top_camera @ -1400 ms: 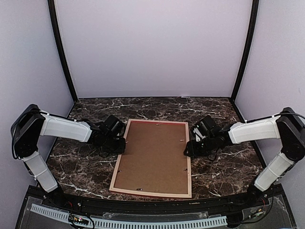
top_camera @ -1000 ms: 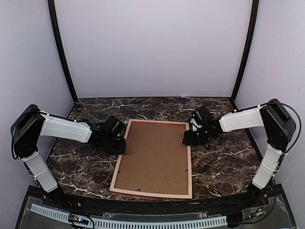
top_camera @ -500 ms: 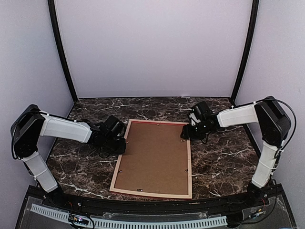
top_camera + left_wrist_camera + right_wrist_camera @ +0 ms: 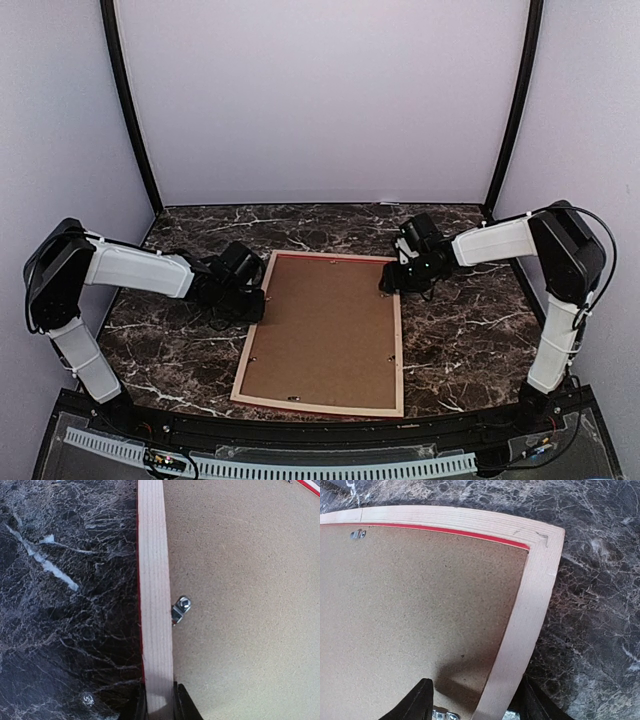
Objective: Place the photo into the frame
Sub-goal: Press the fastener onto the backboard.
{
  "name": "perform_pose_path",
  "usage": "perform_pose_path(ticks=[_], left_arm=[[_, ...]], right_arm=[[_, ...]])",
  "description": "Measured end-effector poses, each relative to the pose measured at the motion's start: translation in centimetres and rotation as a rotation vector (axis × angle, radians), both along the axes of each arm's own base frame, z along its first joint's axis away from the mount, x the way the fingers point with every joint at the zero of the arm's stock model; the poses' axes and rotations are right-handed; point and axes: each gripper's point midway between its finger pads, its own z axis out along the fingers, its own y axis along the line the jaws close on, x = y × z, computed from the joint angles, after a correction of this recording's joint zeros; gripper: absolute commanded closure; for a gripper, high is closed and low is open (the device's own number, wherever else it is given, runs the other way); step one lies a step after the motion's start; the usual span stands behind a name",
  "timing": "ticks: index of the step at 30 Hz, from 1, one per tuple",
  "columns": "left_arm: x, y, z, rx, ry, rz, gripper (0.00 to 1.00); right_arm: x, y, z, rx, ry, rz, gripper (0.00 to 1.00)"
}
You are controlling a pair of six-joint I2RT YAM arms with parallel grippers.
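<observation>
So the only thing that's different from a second ago: my right hand [image 4: 392, 282] is now up at the far right corner of the frame [image 4: 320, 405], where before it sat about halfway down the right rail. It's released, with the fingers [image 4: 422, 700] standing either side of that rail and daylight between them and the wood, so it's not pinching anything yet. My left hand [image 4: 160, 700] hasn't budged and is clamped on the left rail. The frame hasn't shifted either, it's lying face down in the middle of the bench [image 4: 470, 340], pale wood up, with just a sliver of red showing along the far inner edge. My read is I'm lining up on the metal turn clip near the corner, probably to turn it. Head count: one frame, one brown backing board [image 4: 325, 325] sitting in it, two hands. For the little metal turn clips I get two in the left wrist view [image 4: 180, 609] and two in the right wrist view; from overhead they're too small to count properly. The photo: zero in sight, can't tell if it's under the board.
</observation>
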Motion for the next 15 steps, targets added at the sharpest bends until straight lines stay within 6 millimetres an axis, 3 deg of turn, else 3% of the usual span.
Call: perform_pose_path(ticks=[15], left_arm=[[0.0,0.02,-0.03,0.002,0.002,0.0,0.89]], right_arm=[[-0.67,-0.3,-0.29,-0.074,-0.013,0.128,0.42]])
